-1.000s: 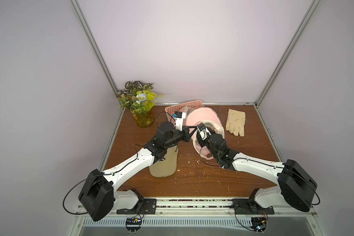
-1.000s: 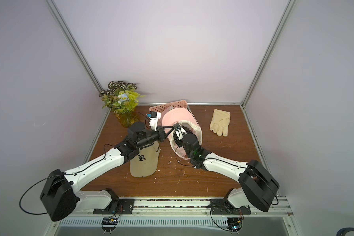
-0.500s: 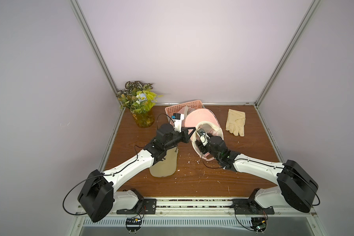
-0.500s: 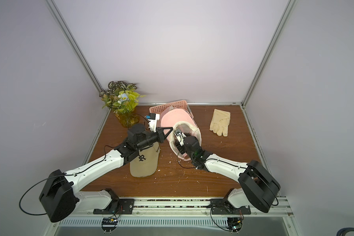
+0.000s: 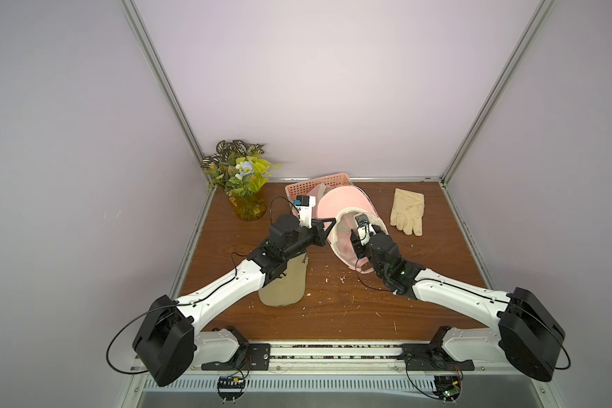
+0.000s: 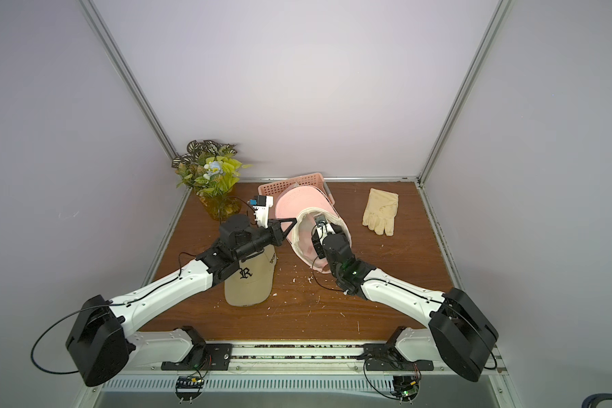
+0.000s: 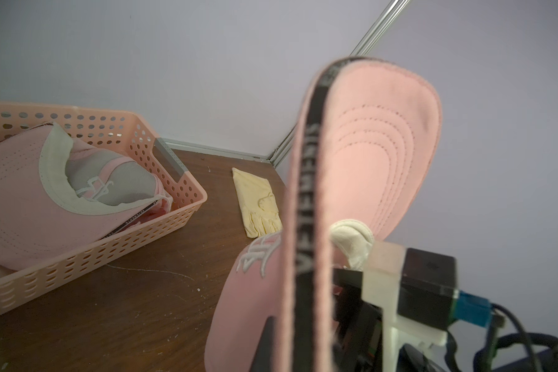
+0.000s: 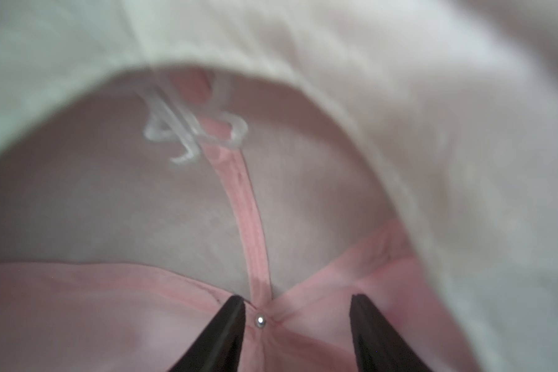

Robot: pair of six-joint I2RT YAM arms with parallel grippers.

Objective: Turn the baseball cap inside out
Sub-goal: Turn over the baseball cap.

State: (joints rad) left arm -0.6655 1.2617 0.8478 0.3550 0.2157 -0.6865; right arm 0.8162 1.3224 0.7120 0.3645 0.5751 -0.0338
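Left of centre on the tabletop lies a tan cap (image 6: 251,289) embroidered "R". The left gripper (image 5: 330,223) is pinched closed on the rim of the pink baseball cap (image 5: 343,208), mid-tabletop toward the back edge, its brim edge lettered "VETEMENTS". The right gripper (image 8: 297,306), jaws parted, sits inside its crown by a rivet (image 8: 260,319).

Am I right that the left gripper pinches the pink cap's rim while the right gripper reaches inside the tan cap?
Not quite: the right gripper reaches inside the pink cap, not the tan cap, as the right wrist view shows. The left gripper does pinch its rim.
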